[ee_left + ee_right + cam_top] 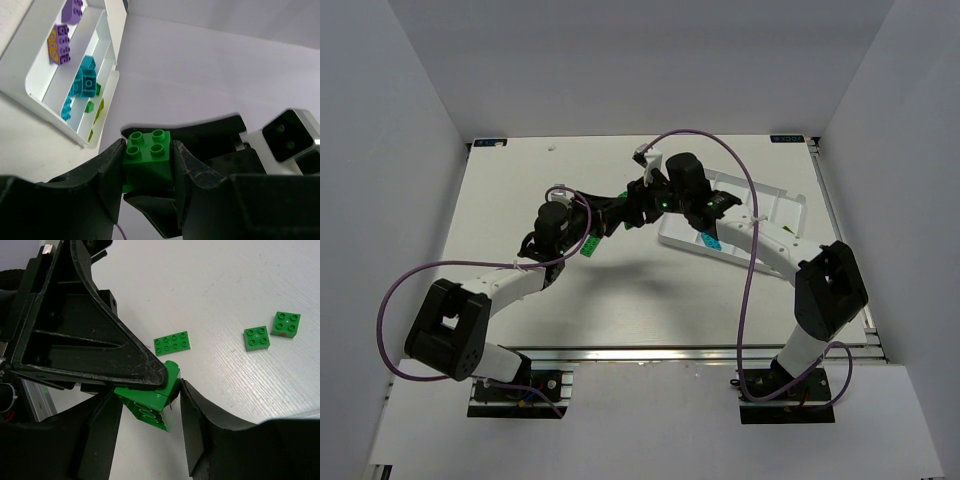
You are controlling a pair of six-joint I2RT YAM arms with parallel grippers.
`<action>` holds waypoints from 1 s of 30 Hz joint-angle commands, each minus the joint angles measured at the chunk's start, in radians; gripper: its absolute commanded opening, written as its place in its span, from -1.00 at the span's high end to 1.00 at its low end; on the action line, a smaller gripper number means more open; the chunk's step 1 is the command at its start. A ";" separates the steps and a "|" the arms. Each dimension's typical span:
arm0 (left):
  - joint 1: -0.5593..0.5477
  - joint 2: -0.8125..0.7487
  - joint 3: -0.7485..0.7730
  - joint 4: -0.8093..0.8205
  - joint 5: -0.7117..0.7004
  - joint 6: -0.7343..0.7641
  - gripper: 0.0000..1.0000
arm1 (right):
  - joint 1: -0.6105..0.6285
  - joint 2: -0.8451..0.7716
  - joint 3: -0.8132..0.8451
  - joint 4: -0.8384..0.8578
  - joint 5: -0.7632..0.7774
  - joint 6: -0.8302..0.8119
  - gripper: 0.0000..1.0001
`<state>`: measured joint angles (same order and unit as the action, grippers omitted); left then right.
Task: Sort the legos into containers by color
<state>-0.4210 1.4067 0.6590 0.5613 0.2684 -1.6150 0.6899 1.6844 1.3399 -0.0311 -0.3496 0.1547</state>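
Note:
A green lego (150,157), a small block stacked on a longer one, hangs above the table. My left gripper (148,145) is shut on its upper block. My right gripper (150,392) has come in from the other side, and both of its fingertips (184,390) meet the same lego (150,407) at its corners. In the top view the two grippers (620,210) meet left of the white tray (775,205). In the tray (37,100), one container holds purple legos (62,37), the middle one holds teal legos (84,80), and the nearest holds yellow-green and green ones (98,109).
Three loose green legos lie on the table below: a flat one (172,343) and two small blocks (256,338), (285,323). A purple cable (745,260) arcs over the right arm. Grey walls enclose the table on three sides.

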 commanded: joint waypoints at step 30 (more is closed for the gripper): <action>0.014 0.029 0.008 0.031 -0.015 0.060 0.91 | -0.059 -0.293 -0.272 0.003 -0.074 -0.018 0.80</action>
<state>-0.4660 1.4349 0.6594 0.5999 0.4088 -1.5902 0.6708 1.4643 1.0893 0.0330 -0.3782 0.1024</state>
